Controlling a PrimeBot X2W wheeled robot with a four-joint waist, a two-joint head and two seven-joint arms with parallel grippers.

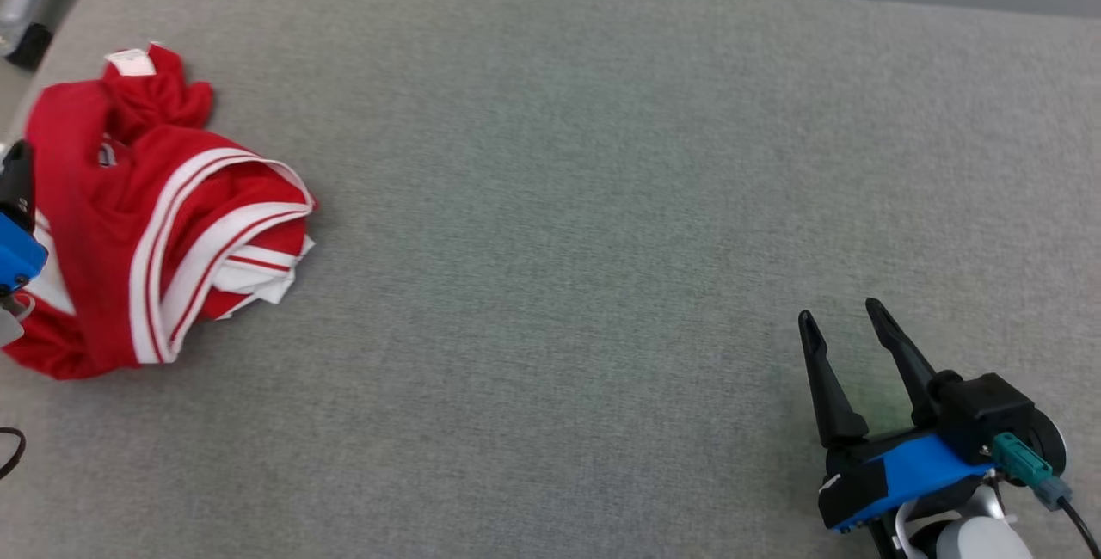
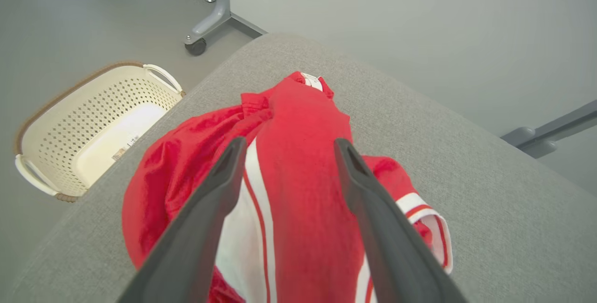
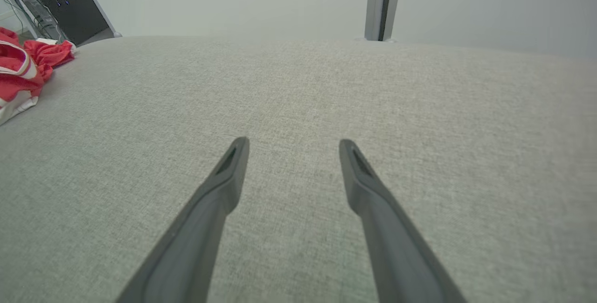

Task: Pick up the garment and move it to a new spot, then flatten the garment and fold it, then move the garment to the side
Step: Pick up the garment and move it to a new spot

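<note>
The garment (image 1: 163,224) is a red top with white stripes, lying crumpled at the far left of the grey table (image 1: 550,155). In the left wrist view my left gripper (image 2: 289,147) is open, its two dark fingers spread over the middle of the garment (image 2: 303,191), with a red fold between them. I cannot tell whether they touch the cloth. The blue housing of the left wrist (image 1: 13,249) shows at the head view's left edge. My right gripper (image 1: 840,314) stands open over bare table at the lower right, far from the garment. In its own wrist view the right gripper (image 3: 294,145) is open and the garment (image 3: 21,70) lies at far left.
A cream perforated basket (image 2: 84,126) stands on the floor beside the table's left end. A wheeled grey frame leg (image 2: 205,28) is behind it. Dark equipment (image 3: 70,9) and a grey post (image 3: 380,2) stand beyond the table's far edge.
</note>
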